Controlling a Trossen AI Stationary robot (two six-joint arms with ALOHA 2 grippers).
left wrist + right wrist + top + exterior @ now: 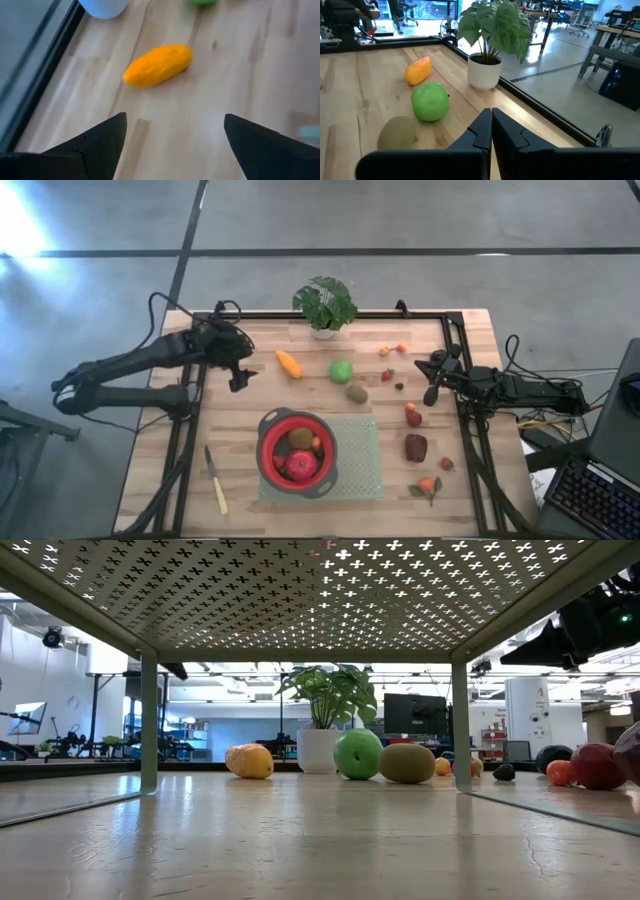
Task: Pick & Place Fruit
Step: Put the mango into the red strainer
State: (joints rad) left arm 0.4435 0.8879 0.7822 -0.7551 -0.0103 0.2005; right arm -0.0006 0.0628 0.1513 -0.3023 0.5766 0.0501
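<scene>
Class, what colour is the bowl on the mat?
Red bowl with a grey rim, clearest in the high view.

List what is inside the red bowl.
The red bowl holds a red apple, a brown kiwi and a small orange piece. Anything lying beneath them is covered.

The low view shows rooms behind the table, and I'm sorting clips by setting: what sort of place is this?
Probably a robotics lab or workshop, not a home. Beyond the wooden table stand a dark monitor and equipment on stands; the right wrist view shows more desks and office chairs on a bare concrete floor.
</scene>
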